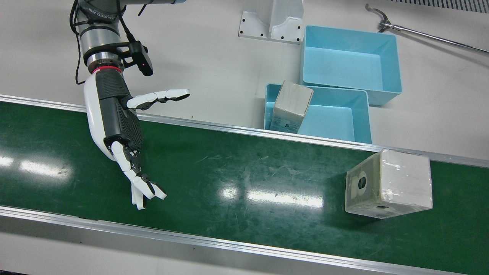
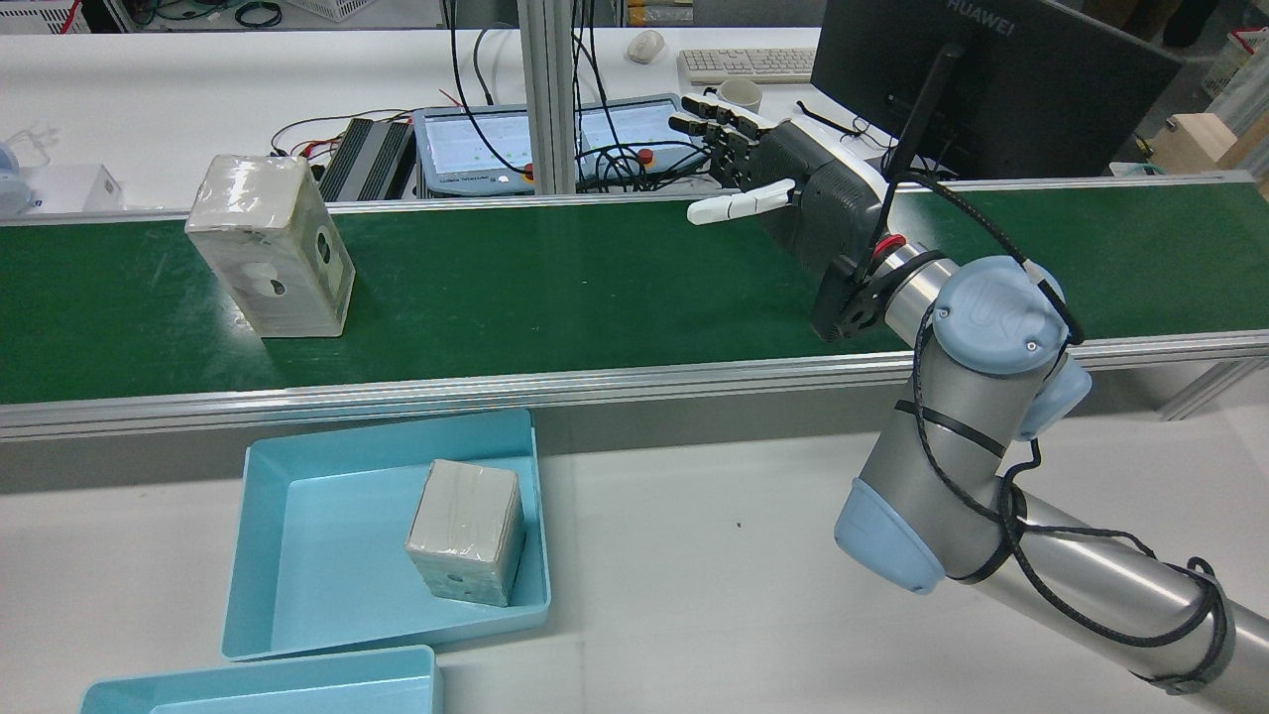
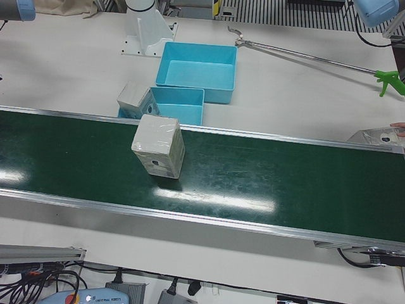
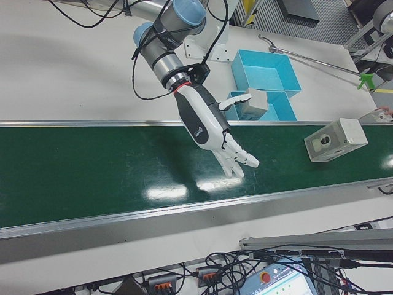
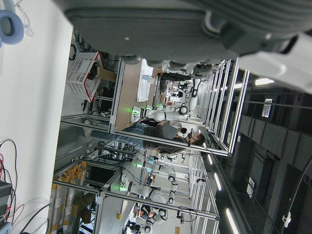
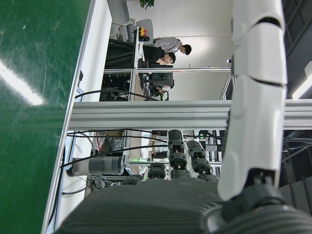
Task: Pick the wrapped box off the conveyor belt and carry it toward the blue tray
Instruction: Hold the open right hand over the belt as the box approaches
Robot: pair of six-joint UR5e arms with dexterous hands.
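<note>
- Green conveyor belt crosses the white worktop, and the wrapped box stands on it, well apart from the right hand.
- Just beside the belt, the blue tray already holds another box, probably as the drop place.
- Right hand hovers over the belt with fingers spread, holding nothing; I judge it waits for the box.
- Left hand: its own camera shows too little, so I cannot tell.

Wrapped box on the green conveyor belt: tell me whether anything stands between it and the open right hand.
Nothing visible does. The pale wrapped box stands alone on the green conveyor belt, and only bare belt lies between it and the open white-and-black right hand, which hovers over the belt well apart from it.
</note>
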